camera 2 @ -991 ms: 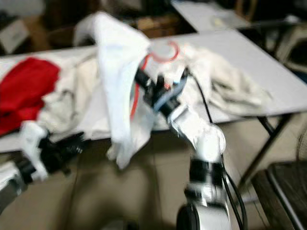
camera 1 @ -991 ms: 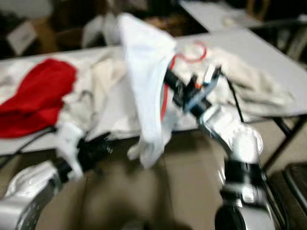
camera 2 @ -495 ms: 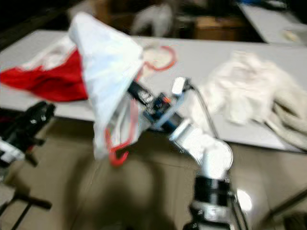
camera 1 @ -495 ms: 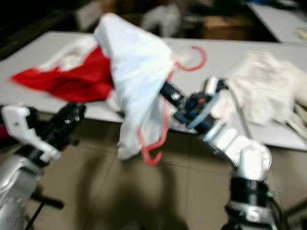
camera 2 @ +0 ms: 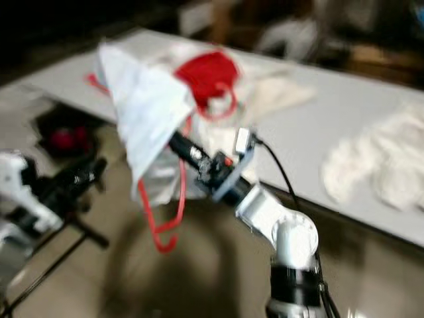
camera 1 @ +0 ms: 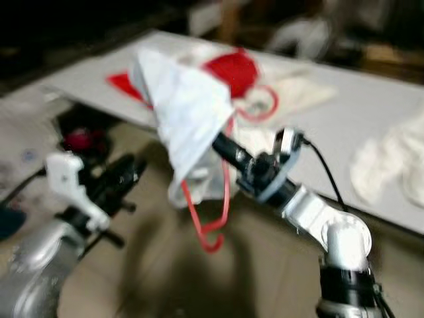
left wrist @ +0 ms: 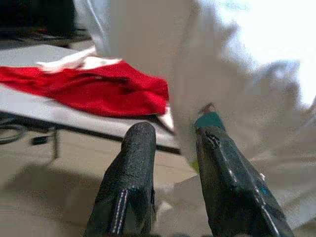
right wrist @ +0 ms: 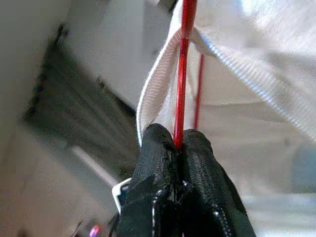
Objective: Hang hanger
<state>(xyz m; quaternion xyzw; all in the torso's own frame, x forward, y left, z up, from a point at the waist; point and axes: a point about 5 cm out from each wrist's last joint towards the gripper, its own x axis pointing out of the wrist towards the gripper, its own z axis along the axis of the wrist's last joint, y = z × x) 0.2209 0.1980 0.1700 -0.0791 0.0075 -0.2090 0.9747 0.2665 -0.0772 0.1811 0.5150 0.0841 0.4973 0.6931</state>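
A red plastic hanger (camera 1: pixel 225 192) with a white garment (camera 1: pixel 185 112) draped over it hangs in the air before the table. My right gripper (camera 1: pixel 222 144) is shut on the hanger's thin red bar (right wrist: pixel 181 74), just under the garment's ribbed hem. The hanger's lower curved end (camera 2: pixel 162 232) dangles below the cloth. Low on the left, my left gripper (camera 1: pixel 132 169) is open with nothing between its fingers. It points at the white garment (left wrist: pixel 237 98) from a short way off. The views are blurred.
A long white table (camera 1: pixel 371 112) runs across behind, with a red cloth (camera 1: pixel 232 69) and pale clothes (camera 1: pixel 391 165) lying on it. A dark object with a red patch (camera 1: pixel 83 136) sits on the floor at the left. Beige floor lies below the arms.
The whole picture has swung, so the camera has turned and the table now runs slantwise. My right gripper keeps its hold on the hanger. My left gripper has come up nearer the garment.
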